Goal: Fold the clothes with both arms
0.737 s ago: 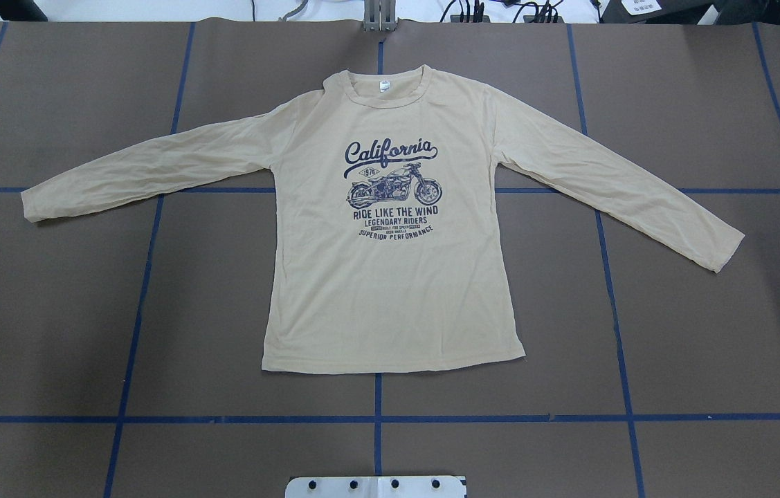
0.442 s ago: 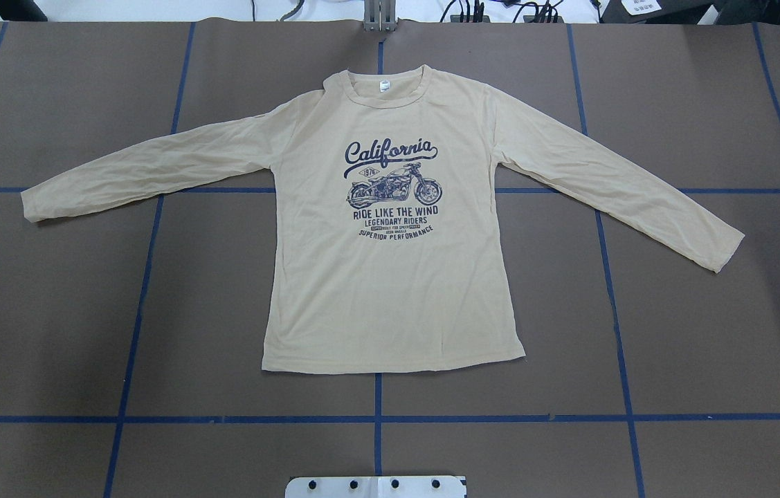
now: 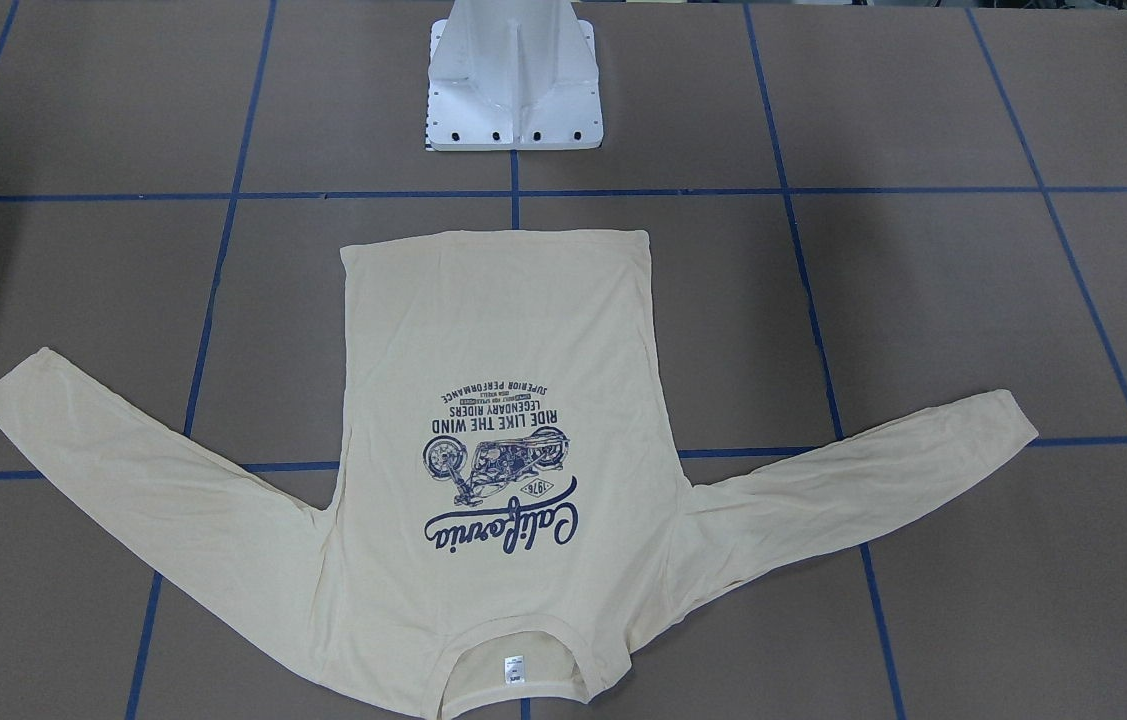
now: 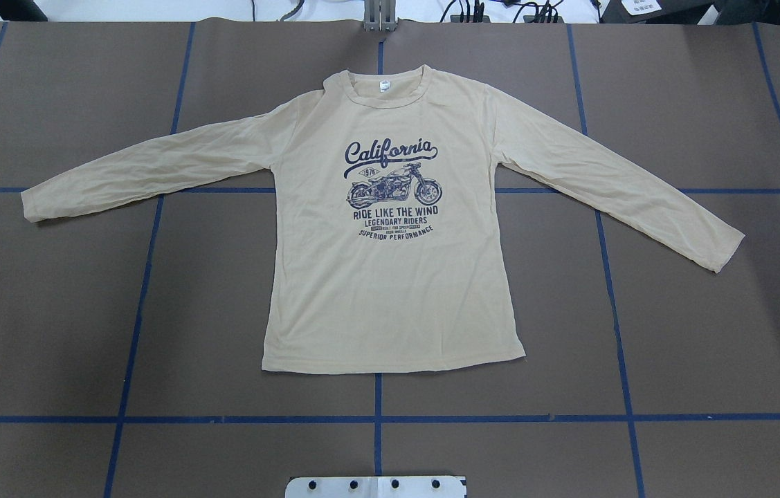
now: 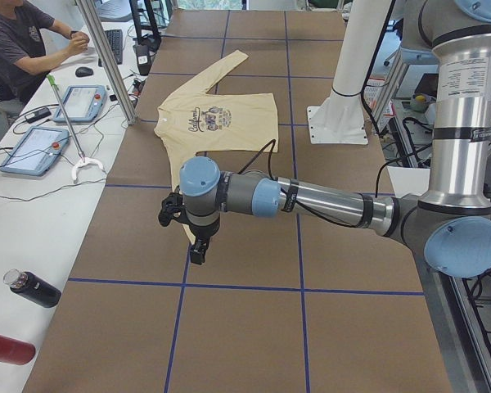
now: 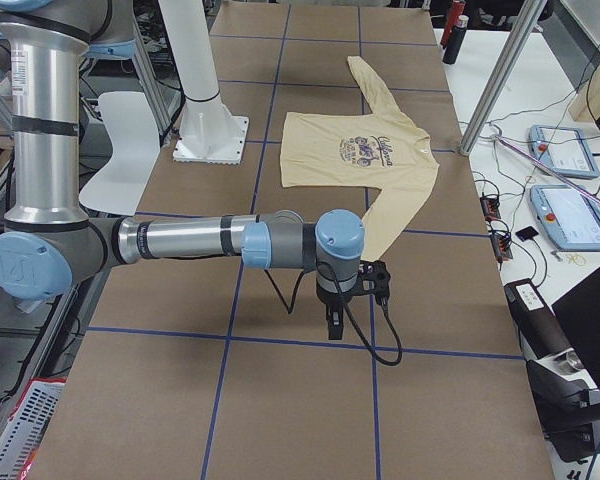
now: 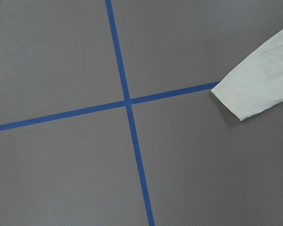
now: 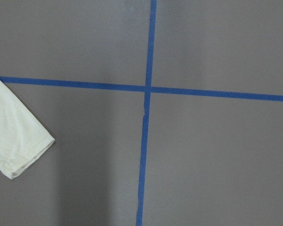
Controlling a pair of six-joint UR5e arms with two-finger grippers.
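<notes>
1. White metal is showing at the near edge of the table (image 4: 50, 311): the pedestal base (image 4: 376, 486), cut off by the overhead view. Neither arm is reaching into that view.
2. Just beyond the base, the T-shirt (image 4: 390, 297) is lying flat and print up. Its hem is pointing toward the robot and its collar away, so its long axis is running straight out from the base. By my judgement nothing is folded yet.
3. Both sleeves are spreading sideways and slanting back toward the robot, with the left cuff (image 4: 30, 206) and the right cuff (image 4: 725, 256) lying well apart from the body.
4. The left gripper (image 5: 197, 254) is hanging over bare table outside its cuff. The left wrist view is catching that cuff (image 7: 252, 96) at its right edge, so the sleeve is lying inward of the jaws.
5. The right gripper (image 6: 332, 325) is mirroring this, with its cuff (image 8: 19, 146) sitting at the left edge of the right wrist view.
6. Each arm is standing nearer its own cuff, so the coming move is probably calling for travel inward and down.
7. Only the side views are showing the jaws, and both pairs are wide apart. In those views the wrists are also hiding the cuffs.
8. Farthest out, the neck label (image 4: 384, 86) is showing inside the collar, and cables (image 4: 473, 10) are trailing past the table's far edge.
</notes>
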